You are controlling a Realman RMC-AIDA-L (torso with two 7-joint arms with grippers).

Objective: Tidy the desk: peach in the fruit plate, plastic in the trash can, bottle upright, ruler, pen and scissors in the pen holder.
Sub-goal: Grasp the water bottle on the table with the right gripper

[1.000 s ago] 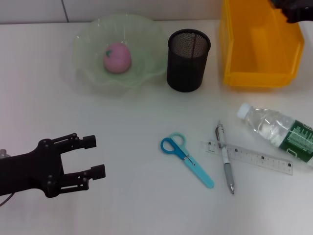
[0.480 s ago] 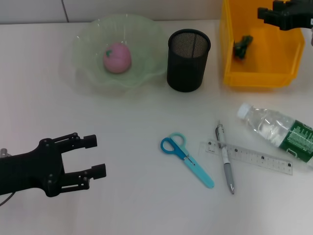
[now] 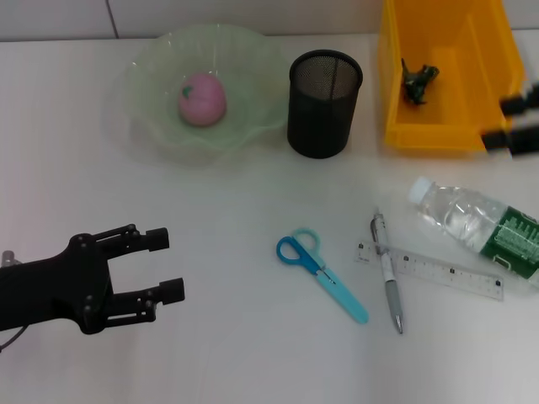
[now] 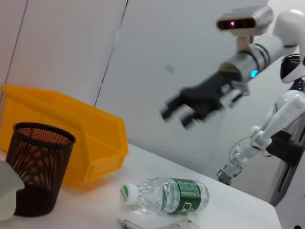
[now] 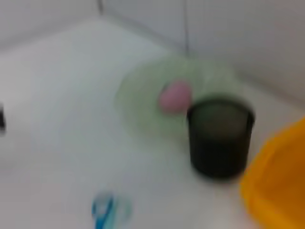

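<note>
Pink peach (image 3: 201, 98) in pale green fruit plate (image 3: 152, 59) near far left of surface (image 3: 236, 210); black mesh pen holder (image 3: 324, 103) just beside plate; yellow bin (image 3: 446, 76) at far right holds dark green plastic scrap (image 3: 417, 81); bottle (image 3: 480, 223) lies on side near right edge; blue scissors (image 3: 322, 273), pen (image 3: 387, 271) and clear ruler (image 3: 431, 269) mid-surface, pen crossing ruler; left pincer (image 3: 164, 265) open, empty, near left edge; right pincer (image 3: 515, 120) open at right edge beside bin.
</note>
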